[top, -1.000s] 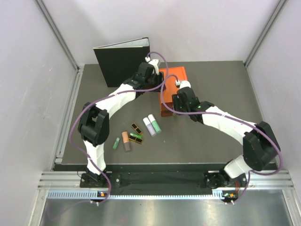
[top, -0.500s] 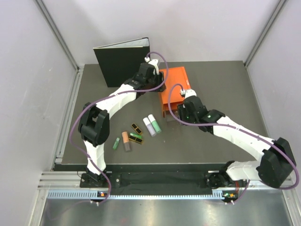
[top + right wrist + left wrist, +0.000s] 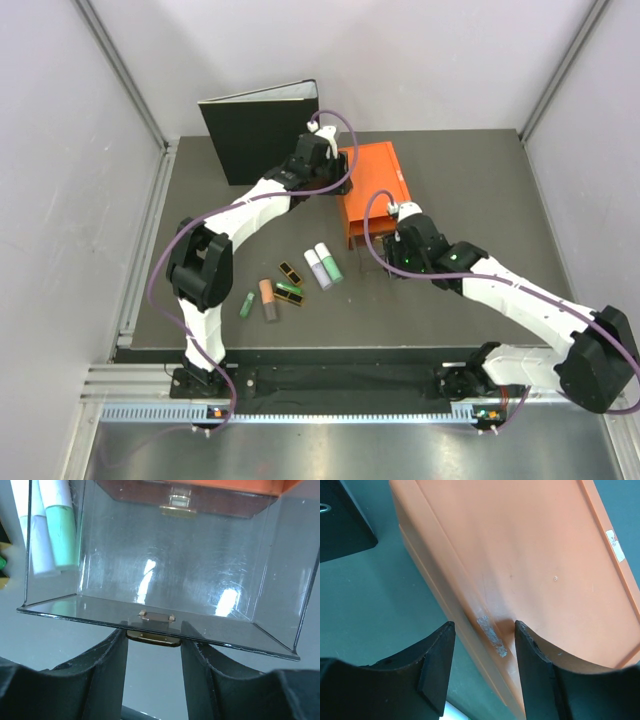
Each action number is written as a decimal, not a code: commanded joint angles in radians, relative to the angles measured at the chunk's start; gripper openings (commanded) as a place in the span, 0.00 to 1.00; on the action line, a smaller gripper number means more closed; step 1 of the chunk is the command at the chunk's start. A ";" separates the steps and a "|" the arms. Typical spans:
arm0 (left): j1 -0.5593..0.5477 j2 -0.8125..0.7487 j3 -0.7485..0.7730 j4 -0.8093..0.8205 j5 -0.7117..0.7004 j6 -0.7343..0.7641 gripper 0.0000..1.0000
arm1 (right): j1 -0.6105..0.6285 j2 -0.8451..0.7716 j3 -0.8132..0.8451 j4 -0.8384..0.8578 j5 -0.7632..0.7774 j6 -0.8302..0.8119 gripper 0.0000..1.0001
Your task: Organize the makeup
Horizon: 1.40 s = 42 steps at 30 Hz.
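The makeup lies on the dark table left of the orange drawer box (image 3: 375, 185): a lilac tube (image 3: 314, 270), a mint tube (image 3: 328, 263), two black cases (image 3: 290, 272), a peach-grey tube (image 3: 268, 298) and two green sticks (image 3: 247, 304). My right gripper (image 3: 383, 265) is shut on the gold handle (image 3: 152, 638) of the box's clear drawer (image 3: 175, 555), which is pulled out and empty. The mint tube (image 3: 60, 530) and lilac tube (image 3: 37, 545) show through its left wall. My left gripper (image 3: 485, 630) is open, straddling the box's top left edge (image 3: 470, 605).
A black ring binder (image 3: 255, 135) stands open to the left of the box, and its corner shows in the left wrist view (image 3: 340, 520). Grey walls close in the table on the left, back and right. A metal rail (image 3: 330, 385) runs along the near edge.
My right gripper has moved toward the near edge with the handle, and the clear drawer has slid out of the orange box. The left gripper and the makeup have not moved.
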<state>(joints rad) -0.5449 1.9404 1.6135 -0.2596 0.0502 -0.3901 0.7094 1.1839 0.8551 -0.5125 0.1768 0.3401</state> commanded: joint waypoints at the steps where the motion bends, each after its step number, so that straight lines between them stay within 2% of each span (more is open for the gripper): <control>1: 0.000 0.031 -0.023 -0.040 -0.041 0.027 0.56 | 0.007 -0.014 -0.019 -0.060 -0.013 -0.033 0.00; 5: 0.000 0.032 -0.018 -0.046 -0.041 0.033 0.57 | 0.005 0.040 -0.004 -0.076 -0.056 -0.055 0.13; 6: 0.000 0.035 -0.017 -0.049 -0.041 0.033 0.58 | 0.007 0.052 0.002 -0.083 -0.072 -0.059 0.24; 8: 0.000 0.029 -0.015 -0.053 -0.041 0.042 0.60 | 0.007 0.080 0.019 -0.095 -0.076 -0.062 0.35; 9: 0.000 0.029 -0.014 -0.058 -0.055 0.045 0.60 | 0.007 0.083 0.022 -0.109 -0.069 -0.064 0.44; 11: -0.001 0.020 -0.018 -0.063 -0.088 0.056 0.62 | 0.007 0.071 0.028 -0.113 -0.071 -0.070 0.52; 12: -0.001 0.014 -0.020 -0.064 -0.090 0.062 0.64 | 0.007 0.062 0.030 -0.113 -0.068 -0.070 0.61; 13: -0.001 0.003 -0.023 -0.067 -0.093 0.071 0.65 | 0.007 0.040 0.032 -0.119 -0.066 -0.075 0.64; 15: -0.001 -0.009 -0.027 -0.066 -0.093 0.083 0.68 | 0.007 0.025 0.041 -0.133 -0.057 -0.087 0.75; 17: -0.001 -0.034 -0.030 -0.063 -0.093 0.099 0.70 | 0.007 0.003 0.058 -0.158 -0.048 -0.087 0.81; 26: -0.001 -0.152 -0.004 -0.073 -0.115 0.141 0.82 | 0.007 -0.056 0.206 -0.305 -0.063 -0.110 0.81; 32: 0.002 -0.241 0.003 -0.150 -0.200 0.155 0.90 | 0.009 -0.055 0.318 -0.305 -0.174 -0.147 0.80; 34: 0.005 -0.282 -0.021 -0.159 -0.228 0.152 0.94 | 0.015 -0.020 0.376 -0.296 -0.224 -0.161 0.79; 37: 0.016 -0.316 -0.038 -0.210 -0.242 0.143 0.95 | 0.038 0.063 0.479 -0.294 -0.223 -0.185 0.79; 42: 0.028 -0.342 -0.073 -0.380 -0.312 0.090 0.95 | 0.070 0.230 0.630 -0.276 -0.256 -0.234 0.79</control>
<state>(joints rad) -0.5304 1.6344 1.5860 -0.4915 -0.1856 -0.2638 0.7456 1.3018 1.3731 -0.8139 -0.0284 0.1627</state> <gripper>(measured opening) 0.951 0.788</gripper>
